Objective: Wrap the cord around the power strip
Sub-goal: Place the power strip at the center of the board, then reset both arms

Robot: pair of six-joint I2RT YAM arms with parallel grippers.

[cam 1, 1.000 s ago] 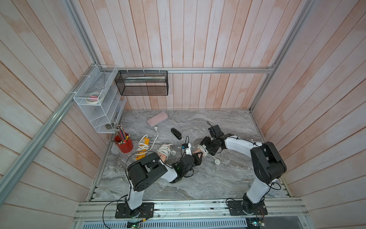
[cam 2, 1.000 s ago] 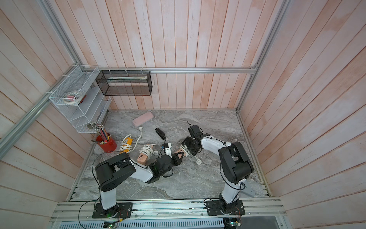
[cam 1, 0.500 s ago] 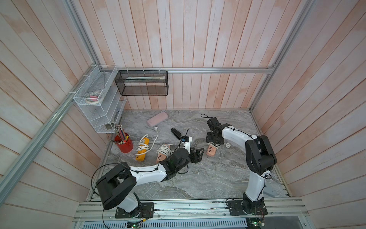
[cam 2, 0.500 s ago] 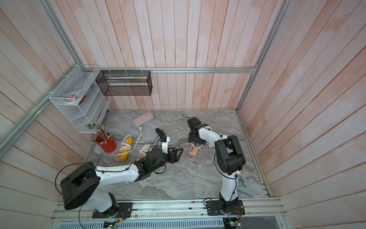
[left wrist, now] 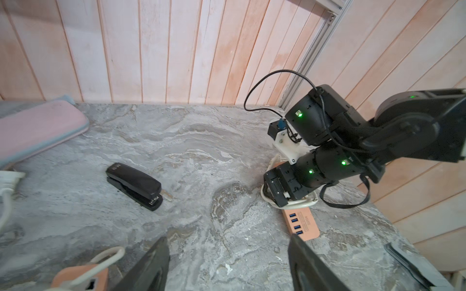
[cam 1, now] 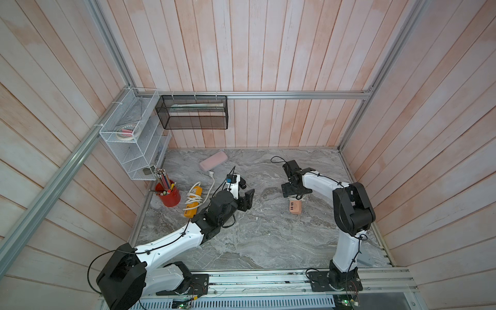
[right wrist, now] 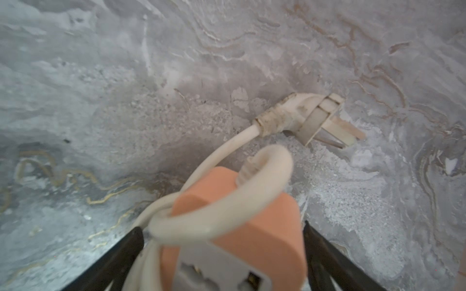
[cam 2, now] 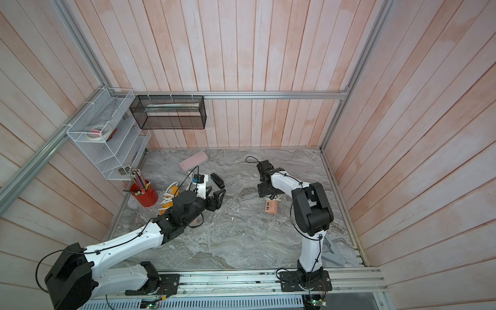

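Honestly, you look near done: cord [right wrist: 277, 161] loops the salmon power strip [right wrist: 216, 184] toward the bench's right edge, plug [right wrist: 310, 118] loose beside it. Your right claw [right wrist: 221, 229] straddles the strip, released; your left claw [left wrist: 227, 241] is released and empty too. Next I'd tuck that plug tail carefully.

In both top views the right end effector [cam 1: 292, 193] hid the far end of the power strip [cam 1: 295, 208] and most of its cord [cam 1: 301, 198]. The right wrist view cut off the strip's near end, blurred, and both fingers [right wrist: 118, 254]. The left wrist view cropped the left end effector [left wrist: 228, 240] to its fingertips, and a second salmon strip [left wrist: 73, 277], pink case [left wrist: 37, 128] and white plug [left wrist: 10, 179] at its edges
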